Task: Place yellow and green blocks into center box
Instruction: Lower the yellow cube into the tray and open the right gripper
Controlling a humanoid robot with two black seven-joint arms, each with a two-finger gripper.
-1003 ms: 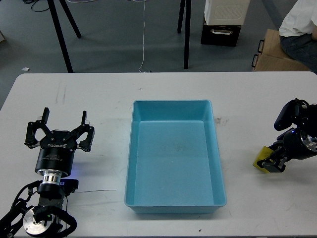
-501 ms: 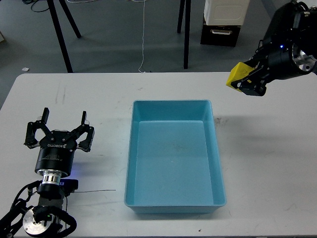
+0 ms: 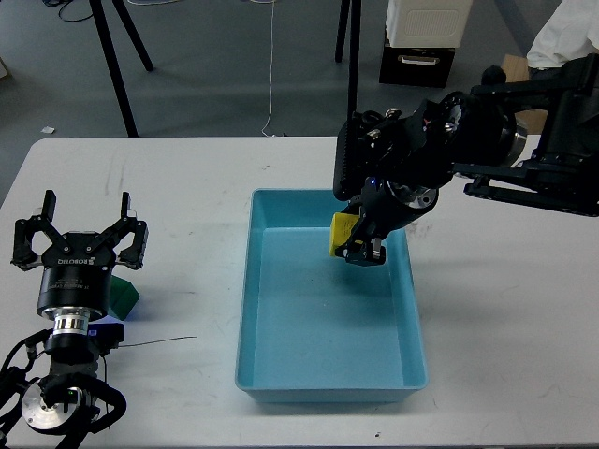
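A blue box (image 3: 328, 385) sits in the middle of the white table. My right gripper (image 3: 358, 241) is shut on a yellow block (image 3: 342, 232) and holds it over the far part of the box, well above its floor. My left gripper (image 3: 80, 240) is open at the left side of the table. A green block (image 3: 124, 296) shows partly behind the left arm's wrist, on the table.
The white table (image 3: 505, 355) spans the view. Beyond its far edge are black stand legs (image 3: 117, 70), a black case (image 3: 416, 64) and a seated person (image 3: 571, 37) at the top right.
My right arm has swung left with the yellow block, from above the table's far right edge to over the box. My left arm has shifted left, uncovering the green block.
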